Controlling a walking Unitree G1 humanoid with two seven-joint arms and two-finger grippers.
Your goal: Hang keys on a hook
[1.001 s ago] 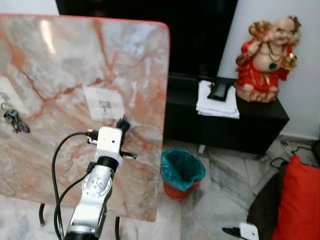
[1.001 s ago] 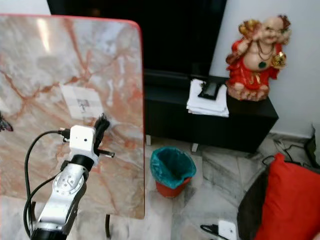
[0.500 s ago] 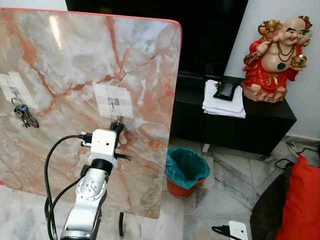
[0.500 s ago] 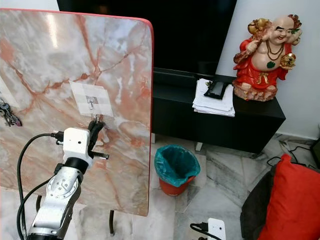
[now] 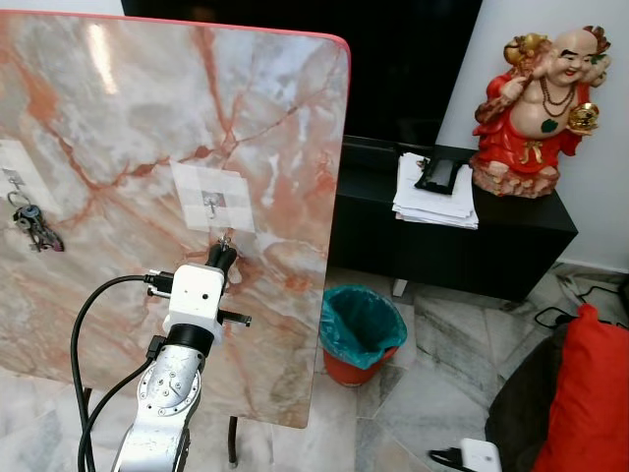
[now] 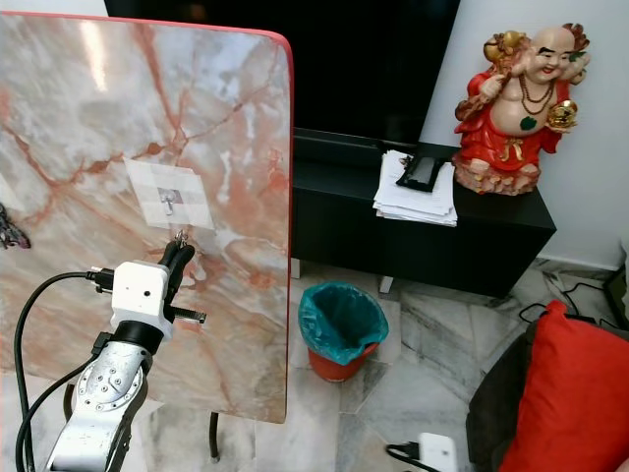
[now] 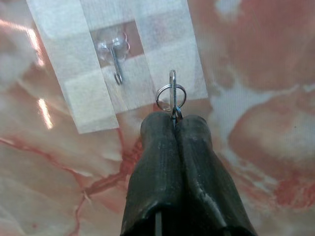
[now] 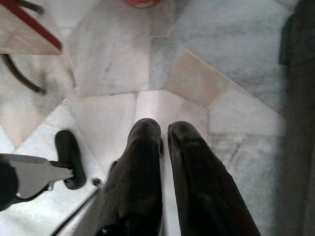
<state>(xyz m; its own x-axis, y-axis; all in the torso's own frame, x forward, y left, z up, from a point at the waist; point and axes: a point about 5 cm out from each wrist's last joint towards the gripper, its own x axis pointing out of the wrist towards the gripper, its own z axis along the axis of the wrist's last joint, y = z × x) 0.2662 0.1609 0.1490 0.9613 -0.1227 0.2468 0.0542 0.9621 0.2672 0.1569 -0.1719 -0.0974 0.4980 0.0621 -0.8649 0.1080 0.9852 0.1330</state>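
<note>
Silver left arm raised — tool (image 7: pixel 174 119) pinching key ring (image 7: pixel 171 95).

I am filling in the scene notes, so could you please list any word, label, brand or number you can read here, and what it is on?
No text can be read in these pictures.
The stack of papers on the black cabinet: any print is too small to read.
The marble board, the taped hook, the key ring in the left gripper, and the statue show no writing.

Glossy marble board (image 5: pixel 128 108), shiny metal key ring (image 7: pixel 171 95), matt tape (image 7: pixel 88 93).
</note>
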